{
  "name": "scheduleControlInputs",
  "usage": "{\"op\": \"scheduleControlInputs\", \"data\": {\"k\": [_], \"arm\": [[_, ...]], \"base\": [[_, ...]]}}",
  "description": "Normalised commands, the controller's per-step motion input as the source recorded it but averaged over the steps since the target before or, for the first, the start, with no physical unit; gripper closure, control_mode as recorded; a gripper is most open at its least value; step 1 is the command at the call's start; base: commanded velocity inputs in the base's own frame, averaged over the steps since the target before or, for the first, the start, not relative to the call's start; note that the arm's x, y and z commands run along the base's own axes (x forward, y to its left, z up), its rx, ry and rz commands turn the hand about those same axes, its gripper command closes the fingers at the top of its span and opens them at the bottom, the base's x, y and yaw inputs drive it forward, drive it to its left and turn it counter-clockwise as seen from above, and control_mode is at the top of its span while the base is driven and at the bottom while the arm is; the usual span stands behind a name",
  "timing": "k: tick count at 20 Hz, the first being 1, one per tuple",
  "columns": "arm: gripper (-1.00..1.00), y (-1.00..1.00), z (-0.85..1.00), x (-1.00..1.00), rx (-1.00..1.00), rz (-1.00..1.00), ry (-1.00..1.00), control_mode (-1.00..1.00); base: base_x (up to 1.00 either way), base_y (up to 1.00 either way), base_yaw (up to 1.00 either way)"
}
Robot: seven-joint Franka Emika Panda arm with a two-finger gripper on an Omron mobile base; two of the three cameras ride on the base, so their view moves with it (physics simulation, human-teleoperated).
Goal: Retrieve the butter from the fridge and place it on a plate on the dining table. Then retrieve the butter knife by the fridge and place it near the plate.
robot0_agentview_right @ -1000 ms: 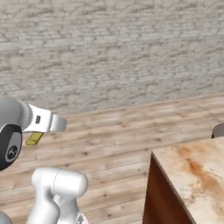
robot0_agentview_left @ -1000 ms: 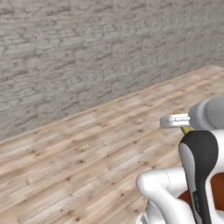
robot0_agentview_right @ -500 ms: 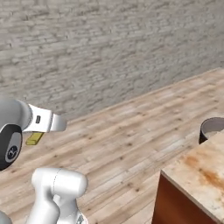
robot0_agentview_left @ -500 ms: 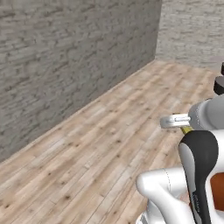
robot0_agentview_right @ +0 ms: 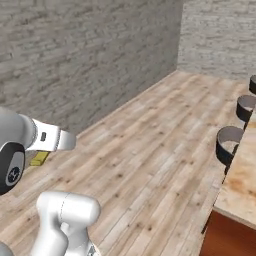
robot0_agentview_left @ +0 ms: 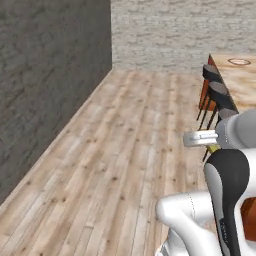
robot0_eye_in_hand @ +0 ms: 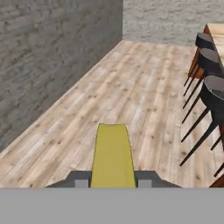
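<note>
1. Left base view: wood-plank floor (robot0_agentview_left: 125, 150) runs toward a brick wall (robot0_agentview_left: 55, 75) on the left and a paler brick wall at the back. The white arm rises at lower right, and the gripper (robot0_agentview_left: 200, 138) shows as a pale bar pointing left. A sliver of the butter (robot0_agentview_left: 212, 148) peeks out just below it, yellow-olive, pressed against the hand. At the right edge stands the dining table (robot0_agentview_left: 245, 82) with its beige-orange top, and far down it lies the plate (robot0_agentview_left: 239, 62), small and round with a red-brown rim. Dark stools (robot0_agentview_left: 216, 85) line the table's near side. From this side I cannot tell how the fingers are set.

2. Right base view: the arm rises at lower left, the gripper (robot0_agentview_right: 52, 141) reaching right from the grey wrist. The butter (robot0_agentview_right: 39, 158) hangs just under it, well above the floor (robot0_agentview_right: 150, 150). The table edge (robot0_agentview_right: 240, 185) and round dark stools (robot0_agentview_right: 229, 144) sit at the right.

3. Hand view: the butter (robot0_eye_in_hand: 113, 157) stands lengthwise up the middle, a yellow-olive stick. The two grey fingertips (robot0_eye_in_hand: 81, 179) press against its sides at the base, closed on it. Beyond lie the floor, the brick wall (robot0_eye_in_hand: 52, 57) and the stools (robot0_eye_in_hand: 210, 78) beside the table.
</note>
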Motion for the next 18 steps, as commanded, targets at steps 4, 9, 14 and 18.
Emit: {"op": "scheduleControlInputs", "data": {"k": [4, 9, 14, 18], "arm": [[1.0, 0.0, 0.0, 0.0, 0.0, 0.0, 0.0, 1.0], [1.0, 0.0, 0.0, 0.0, 0.0, 0.0, 0.0, 1.0], [1.0, 0.0, 0.0, 0.0, 0.0, 0.0, 0.0, 1.0], [1.0, 0.0, 0.0, 0.0, 0.0, 0.0, 0.0, 1.0]], "base": [[1.0, 0.83, -0.63], [1.0, 0.8, -0.61], [1.0, 0.82, -0.6], [1.0, 0.83, -0.59]]}}
